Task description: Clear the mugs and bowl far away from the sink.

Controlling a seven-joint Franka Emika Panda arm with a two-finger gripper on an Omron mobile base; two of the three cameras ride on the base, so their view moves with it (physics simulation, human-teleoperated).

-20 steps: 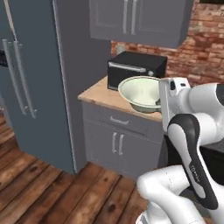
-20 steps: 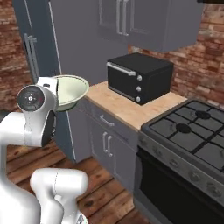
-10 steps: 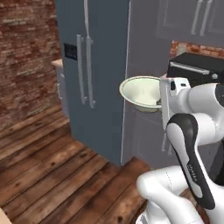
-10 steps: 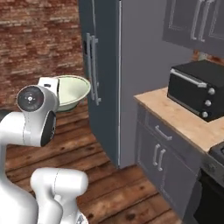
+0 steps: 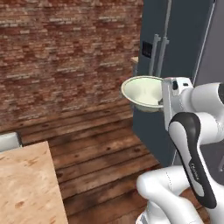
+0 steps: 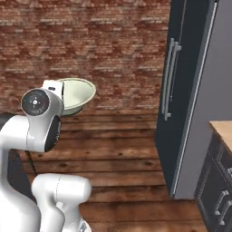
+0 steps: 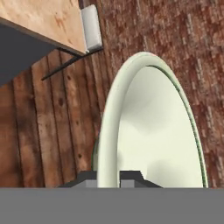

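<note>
Left base view: my white arm carries the wide, shallow cream-green bowl point(image 5: 144, 91) aloft before a dark grey refrigerator point(image 5: 175, 65). Right base view: a brick wall point(image 6: 113, 45) behind it. Hand view: my gripper point(image 7: 108, 177), jaws pinching the bowl's rim, above a wood floor point(image 7: 48, 131).

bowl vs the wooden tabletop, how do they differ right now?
The bowl is pale cream-green and round; the tabletop is light wood grain, flat, with straight edges. The bowl is carried in the air, its rim pinched by the claw, above the plank floor; the tabletop rests on a solid dark grey base. Both look bare.
</note>
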